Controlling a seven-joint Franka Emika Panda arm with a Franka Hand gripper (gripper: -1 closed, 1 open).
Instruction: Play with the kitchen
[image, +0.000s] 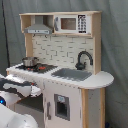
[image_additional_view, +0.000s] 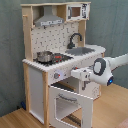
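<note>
Standing upright on the wooden floor (image_additional_view: 15, 117) before a grey curtain (image: 116, 45), the kitchen (image: 62, 70) has its long axis vertical, from base to top shelf. Its front faces the lower right in the second exterior view and the lower left in the first exterior view.

Along the top I note a grey hood (image: 37, 30) and a toy microwave (image: 73, 23) side by side. A white tiled backsplash (image: 57, 50) sits beneath them. On the counter, a small metal pot (image_additional_view: 44, 56) rests on the stove (image_additional_view: 57, 58), and the sink (image: 72, 74) lies beside it with the black faucet (image: 83, 59) arching over it from behind. The counter ends in a rounded lip (image: 102, 79) past the sink. Knobs (image_additional_view: 56, 75) line the front panel under the stove. The oven door (image_additional_view: 72, 102) stands swung outward in the second exterior view, showing the cavity behind it.

My arm (image_additional_view: 107, 67) reaches in from the second exterior view's right, level with the knob panel. My gripper (image_additional_view: 75, 74) sits just beside that panel, over the opened door. The fingers are closed, but I cannot tell whether they are clasped on anything. In the first exterior view my arm enters at the lower left, partly covering the front below the stove.
</note>
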